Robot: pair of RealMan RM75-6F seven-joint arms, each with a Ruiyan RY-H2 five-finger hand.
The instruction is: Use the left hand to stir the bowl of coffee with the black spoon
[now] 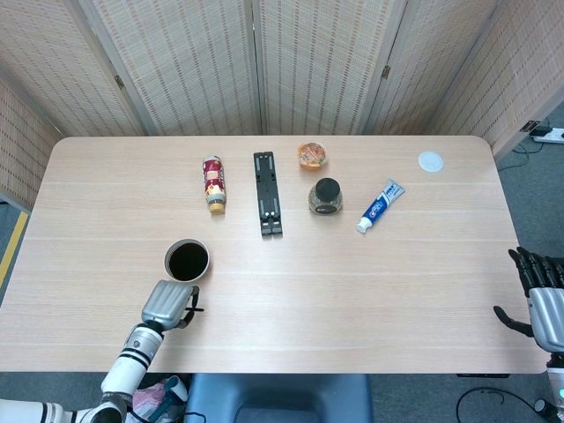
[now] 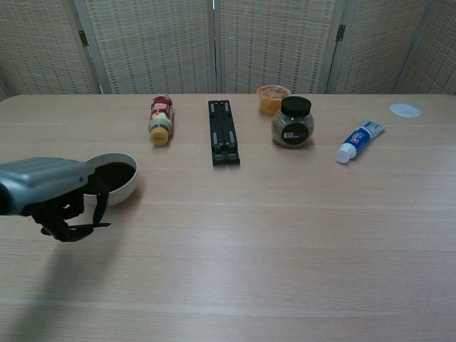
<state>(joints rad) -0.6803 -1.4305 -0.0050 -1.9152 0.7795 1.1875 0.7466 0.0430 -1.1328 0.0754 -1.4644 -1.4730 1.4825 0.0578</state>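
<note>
A white bowl [image 1: 187, 241] [image 2: 125, 191] of dark coffee [image 1: 187, 261] [image 2: 115, 172] stands near the table's front left. Just in front of it, my left hand [image 1: 166, 303] [image 2: 50, 191] hovers above the table with its dark fingers [image 2: 65, 219] curled around the black spoon. Only the two black ends of the spoon [image 2: 100, 225] [image 1: 197, 308] poke out; the remainder is hidden in the hand. In the chest view the hand covers the bowl's left rim. My right hand [image 1: 539, 295] hangs off the table's right edge, fingers apart and holding nothing.
Along the back stand a lying bottle [image 1: 214, 183], a black flat rack [image 1: 268, 192], an orange-lidded cup [image 1: 312, 155], a black-capped jar [image 1: 325, 196], a toothpaste tube [image 1: 380, 205] and a white lid [image 1: 429, 160]. Bare wood spans the middle and front right.
</note>
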